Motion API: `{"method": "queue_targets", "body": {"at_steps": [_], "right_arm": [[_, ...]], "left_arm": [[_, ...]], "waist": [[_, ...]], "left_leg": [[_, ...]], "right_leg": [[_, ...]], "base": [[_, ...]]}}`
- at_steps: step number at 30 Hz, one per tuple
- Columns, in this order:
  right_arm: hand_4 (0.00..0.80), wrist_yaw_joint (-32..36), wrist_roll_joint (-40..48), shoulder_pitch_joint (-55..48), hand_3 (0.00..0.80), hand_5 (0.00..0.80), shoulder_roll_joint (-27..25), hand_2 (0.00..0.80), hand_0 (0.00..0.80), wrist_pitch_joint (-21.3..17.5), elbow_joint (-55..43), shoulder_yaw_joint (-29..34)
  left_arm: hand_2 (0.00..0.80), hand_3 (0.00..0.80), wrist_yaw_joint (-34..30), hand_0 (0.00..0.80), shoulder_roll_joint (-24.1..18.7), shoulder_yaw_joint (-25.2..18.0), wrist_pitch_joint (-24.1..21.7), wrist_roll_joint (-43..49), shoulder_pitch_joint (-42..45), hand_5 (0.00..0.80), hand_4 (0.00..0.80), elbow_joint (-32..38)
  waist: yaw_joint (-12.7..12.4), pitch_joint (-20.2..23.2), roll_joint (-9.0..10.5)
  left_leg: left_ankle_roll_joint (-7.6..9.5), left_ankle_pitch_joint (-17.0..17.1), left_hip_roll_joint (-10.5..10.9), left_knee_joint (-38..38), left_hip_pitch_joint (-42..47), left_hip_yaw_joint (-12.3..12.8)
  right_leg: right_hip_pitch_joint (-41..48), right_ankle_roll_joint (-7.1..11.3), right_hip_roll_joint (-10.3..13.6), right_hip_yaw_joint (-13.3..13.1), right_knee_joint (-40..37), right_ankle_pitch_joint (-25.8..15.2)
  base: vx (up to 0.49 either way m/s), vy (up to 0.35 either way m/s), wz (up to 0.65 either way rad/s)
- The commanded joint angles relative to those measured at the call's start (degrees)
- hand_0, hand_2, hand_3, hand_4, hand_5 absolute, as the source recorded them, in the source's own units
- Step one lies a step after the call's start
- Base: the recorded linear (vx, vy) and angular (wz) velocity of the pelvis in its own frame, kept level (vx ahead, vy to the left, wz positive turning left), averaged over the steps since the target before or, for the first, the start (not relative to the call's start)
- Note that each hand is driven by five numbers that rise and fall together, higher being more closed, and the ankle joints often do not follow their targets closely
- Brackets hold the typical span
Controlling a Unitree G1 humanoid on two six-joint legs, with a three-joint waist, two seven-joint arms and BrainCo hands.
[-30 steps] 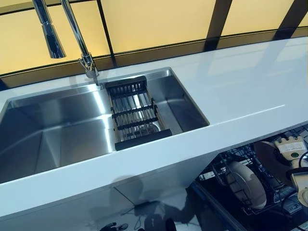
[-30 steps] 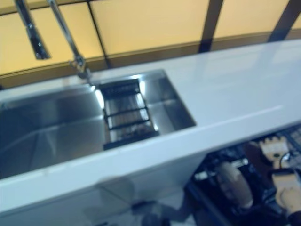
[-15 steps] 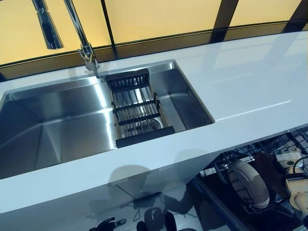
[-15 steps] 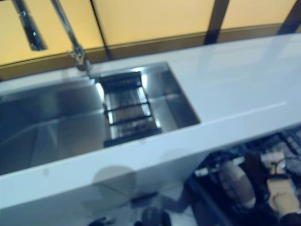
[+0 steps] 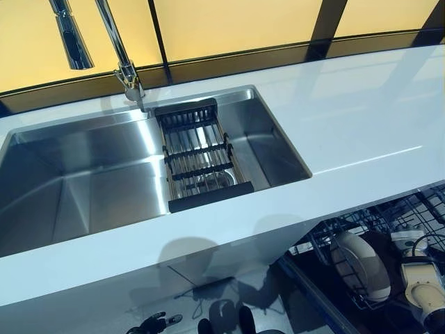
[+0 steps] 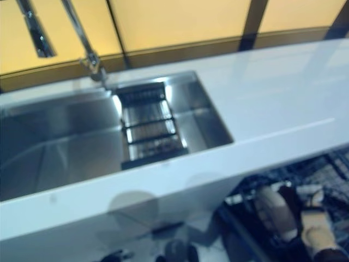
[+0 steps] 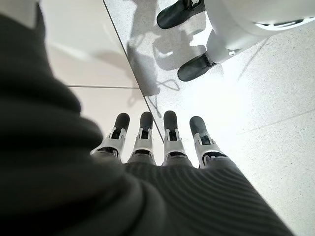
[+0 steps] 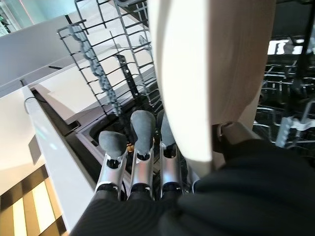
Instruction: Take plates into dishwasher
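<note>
While the right hand (image 8: 142, 162) sits down in the dishwasher rack (image 8: 106, 73), it has a cream plate (image 8: 206, 73) w/ fingers stretched along one face and the thumb seemingly on the other, so a pinch grip, plate on edge between the tines. In the head view the same plate (image 5: 361, 261) stands upright in the rack (image 5: 334, 229) below the white counter (image 5: 361, 118). Step in hand, I'd judge: seating the plate in a slot. Next move calls for checking it stands by itself, then easing fingers off w/o tipping it. Left hand (image 7: 157, 142) hangs idle over the floor, fingers straight, holding nothing. Sink (image 5: 83, 181) shows only a drain rack (image 5: 198, 156), no plates. No readable writing or labels anywhere.
</note>
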State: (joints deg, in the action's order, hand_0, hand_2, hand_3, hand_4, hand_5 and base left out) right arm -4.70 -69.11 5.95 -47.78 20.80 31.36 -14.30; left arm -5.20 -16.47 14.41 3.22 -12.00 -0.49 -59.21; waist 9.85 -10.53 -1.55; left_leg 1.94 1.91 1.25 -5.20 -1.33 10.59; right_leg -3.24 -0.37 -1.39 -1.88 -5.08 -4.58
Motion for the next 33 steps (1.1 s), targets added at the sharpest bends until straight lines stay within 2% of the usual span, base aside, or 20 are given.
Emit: {"method": "queue_targets", "body": {"at_steps": [1,22,24,26,27,33], "right_arm": [[0.800,-0.96,1.78,3.71,0.800,0.800,-0.34,0.800,0.800,3.37,4.54,-1.40],[0.800,2.57,4.00,4.29,0.800,0.800,1.17,0.800,0.800,4.79,5.69,-2.67],[0.775,2.73,4.08,3.95,0.775,0.775,1.21,0.775,0.775,4.80,5.73,-2.33],[0.637,2.41,4.08,3.80,0.637,0.637,1.25,0.637,0.637,4.83,5.46,-2.17],[0.000,1.87,4.56,3.74,0.000,0.000,1.24,0.000,0.000,4.60,5.50,-2.02],[0.000,2.26,5.05,3.00,0.000,0.000,1.30,0.000,0.000,5.11,4.87,-1.01]], "left_arm": [[0.000,0.000,-0.61,0.000,-1.13,-0.82,-0.10,1.23,-2.02,0.000,0.000,-0.52],[0.000,0.000,-0.78,0.000,-1.07,-0.69,0.06,1.75,-2.58,0.000,0.000,-0.53],[0.000,0.000,-1.01,0.000,-1.16,-0.87,0.01,2.01,-2.47,0.000,0.000,-0.60],[0.000,0.000,-0.98,0.000,-1.16,-0.91,0.06,2.10,-2.50,0.000,0.000,-0.62],[0.000,0.000,-0.94,0.000,-1.18,-0.83,0.14,2.05,-2.61,0.000,0.000,-0.66],[0.000,0.000,-1.04,0.000,-1.07,-0.89,-0.01,2.30,-2.58,0.000,0.000,-0.96]], "waist": [[-2.17,1.43,0.52],[-2.47,1.67,0.72],[-2.49,1.75,0.75],[-2.47,1.80,0.83],[-2.40,1.83,0.89],[-2.22,2.03,0.97]], "left_leg": [[1.37,-4.05,-0.58,0.20,0.81,-1.02],[1.37,-3.94,-0.50,0.20,0.64,-1.54],[1.37,-3.96,-0.53,0.20,0.72,-1.52],[1.35,-3.89,-0.56,0.20,0.69,-1.47],[1.37,-3.90,-0.58,0.20,0.75,-1.45],[1.33,-3.95,-0.63,0.20,0.85,-1.27]], "right_leg": [[-0.39,4.82,-0.19,0.69,1.11,1.41],[-0.40,4.77,-0.06,0.75,0.82,1.18],[-0.35,4.78,-0.07,0.74,0.85,1.19],[-0.39,4.80,-0.08,0.70,0.81,1.11],[-0.35,4.79,-0.11,0.63,0.78,1.07],[-0.28,4.86,-0.11,0.41,0.70,1.01]], "base": [[0.000,0.000,0.00],[-0.001,0.001,0.01],[0.000,0.000,0.00],[0.000,0.000,0.00],[0.000,0.000,0.00],[0.000,0.000,0.00]]}}
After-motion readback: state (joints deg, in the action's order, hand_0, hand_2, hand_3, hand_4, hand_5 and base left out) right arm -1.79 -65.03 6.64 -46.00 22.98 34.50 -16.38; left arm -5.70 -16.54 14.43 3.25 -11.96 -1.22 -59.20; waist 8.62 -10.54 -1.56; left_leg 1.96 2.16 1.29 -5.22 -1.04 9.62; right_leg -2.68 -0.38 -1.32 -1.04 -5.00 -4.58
